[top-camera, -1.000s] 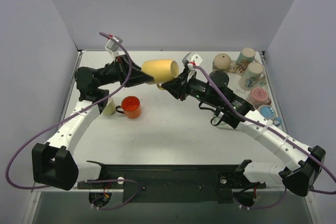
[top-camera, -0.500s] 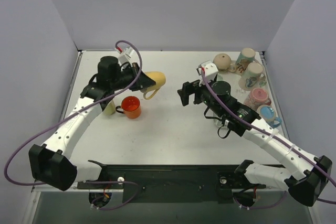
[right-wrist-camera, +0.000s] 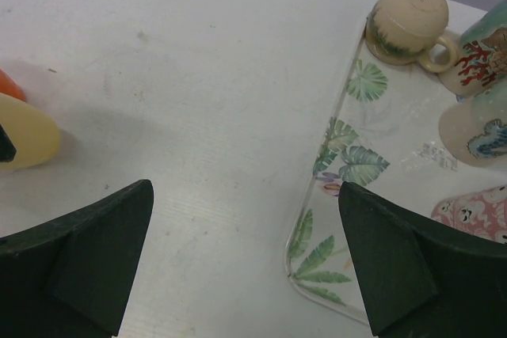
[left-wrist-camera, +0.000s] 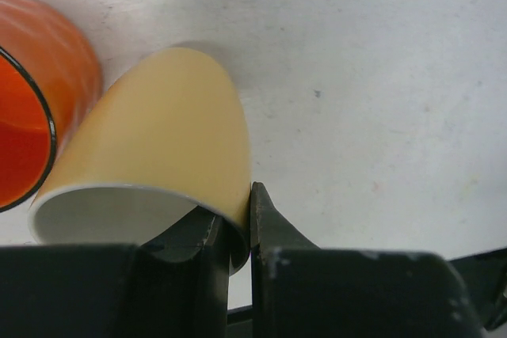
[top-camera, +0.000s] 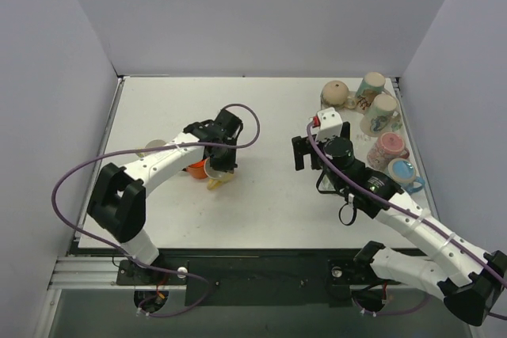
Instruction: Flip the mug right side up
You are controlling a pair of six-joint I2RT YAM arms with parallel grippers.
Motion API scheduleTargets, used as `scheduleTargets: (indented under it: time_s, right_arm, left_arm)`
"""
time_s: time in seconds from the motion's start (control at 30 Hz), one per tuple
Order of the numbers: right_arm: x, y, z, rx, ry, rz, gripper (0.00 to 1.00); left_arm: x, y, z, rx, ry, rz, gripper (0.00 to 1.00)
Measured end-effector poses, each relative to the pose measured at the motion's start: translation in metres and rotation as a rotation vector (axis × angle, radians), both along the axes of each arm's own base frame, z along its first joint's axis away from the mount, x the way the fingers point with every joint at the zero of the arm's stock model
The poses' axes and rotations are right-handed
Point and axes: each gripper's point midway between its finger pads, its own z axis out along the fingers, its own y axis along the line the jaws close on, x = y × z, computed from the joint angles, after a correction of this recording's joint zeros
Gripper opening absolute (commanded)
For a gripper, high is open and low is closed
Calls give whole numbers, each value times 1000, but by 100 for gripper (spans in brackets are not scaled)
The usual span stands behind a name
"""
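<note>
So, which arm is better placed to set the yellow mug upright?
Left. The left gripper pinches the rim of the yellow mug, which is tilted beside the orange mug. The right gripper hangs open near the tray, apart from that mug.

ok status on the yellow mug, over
Left gripper: jaws shut on pale yellow ceramic mug, at its rim. Right gripper open, empty. Mug tilted, base toward table. Close beside it: glossy orange mug.

One tray (right-wrist-camera: 348, 156) at 3 o'clock bears five mugs (top-camera: 383, 112); at 9 o'clock, one yellow mug (left-wrist-camera: 158, 132) and two others.
</note>
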Motion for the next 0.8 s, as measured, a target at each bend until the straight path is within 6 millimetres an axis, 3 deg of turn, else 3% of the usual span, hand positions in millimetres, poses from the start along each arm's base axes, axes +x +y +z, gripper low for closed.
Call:
scheduleTargets:
  time_s: [0.17,0.33,0.5,0.63,0.67,0.8]
  right_arm:
    - [1,-22,-12,-21,16,-56,96]
    - [5,-38,-16,-11,16,-102,96]
    - [4,-41,-25,-21,31,-103,96]
    - [4,-43,-27,-24,37,-108,98]
    - [5,-44,-28,-23,38,-108,98]
    - [9,-55,-29,-29,45,-128,99]
  left_arm:
    - [16,10,-12,112,7,76,7]
    - [29,2,-21,132,22,85,7]
    - [34,-3,-22,144,50,83,9]
    - [38,-7,-24,159,77,74,32]
    - [38,-7,-24,159,79,69,47]
    - [36,-10,-29,141,108,55,50]
